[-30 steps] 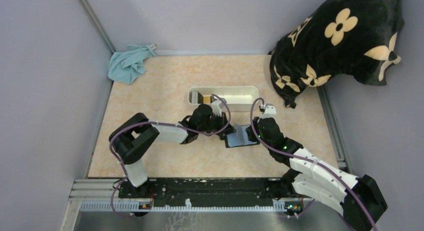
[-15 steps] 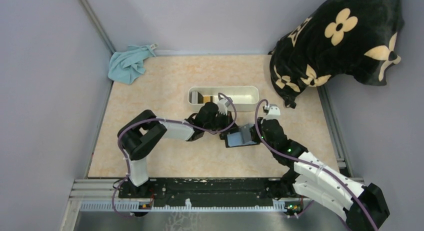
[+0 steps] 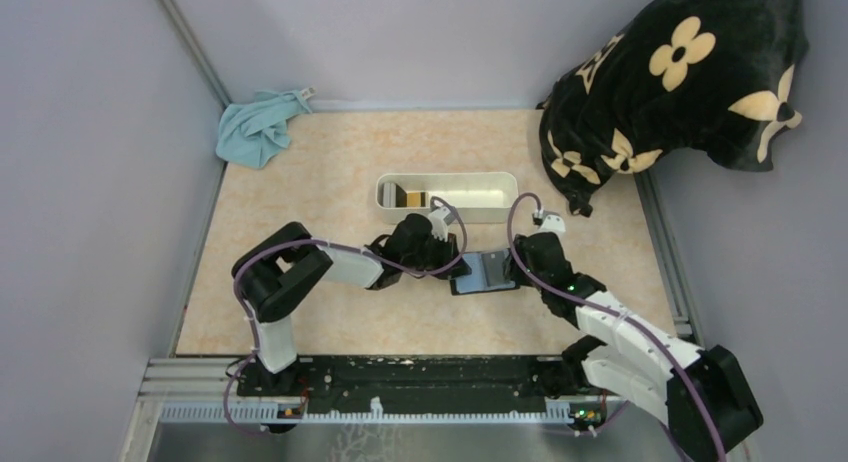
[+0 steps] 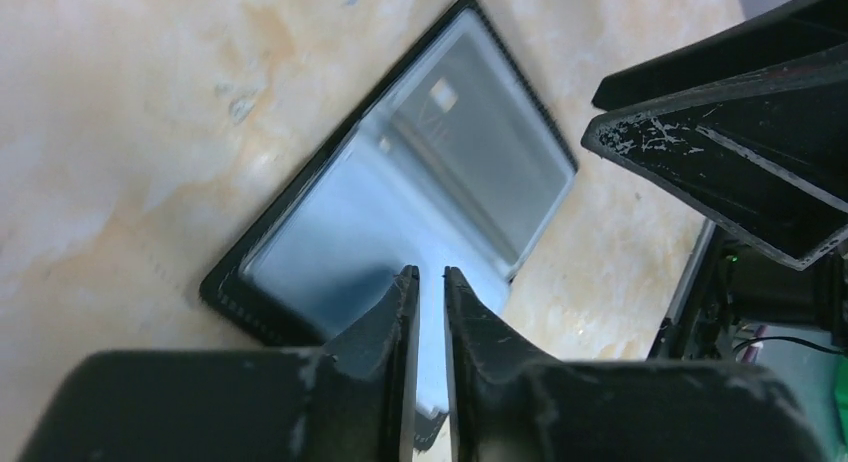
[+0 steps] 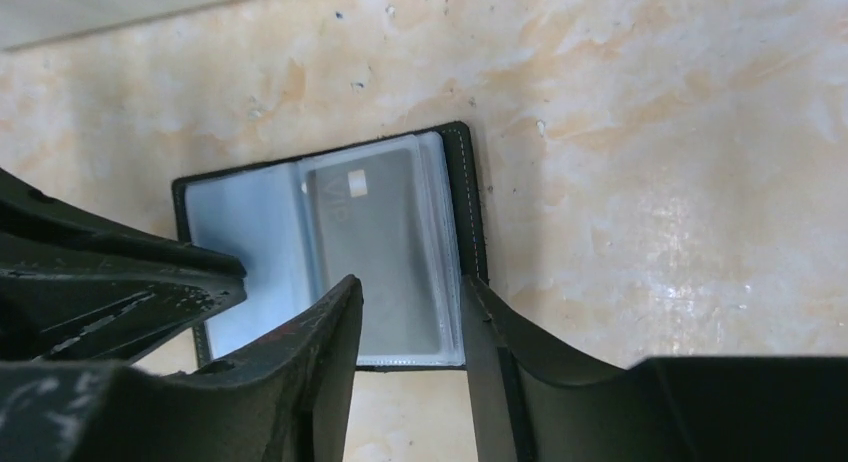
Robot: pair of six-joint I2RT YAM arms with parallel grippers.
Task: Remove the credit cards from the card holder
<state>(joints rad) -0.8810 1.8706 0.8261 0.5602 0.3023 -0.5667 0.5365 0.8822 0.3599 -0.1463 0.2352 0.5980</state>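
The left claw (image 4: 428, 274), barely parted, and right claw (image 5: 410, 284), released, are hovering over the open card holder (image 5: 250, 217) (credit card (image 5: 375, 222) not yet out), likely risking an unpinned holder sliding across the tabletop (image 5: 650, 182).

1. The card holder (image 3: 487, 273) was black outside, grey-blue inside.
2. The table (image 3: 350, 172) was marbled beige.
3. The cloth (image 3: 258, 127) was light blue.
4. The cushion (image 3: 690, 77) was black with cream flowers.
5. The tray (image 3: 470, 178) was white.
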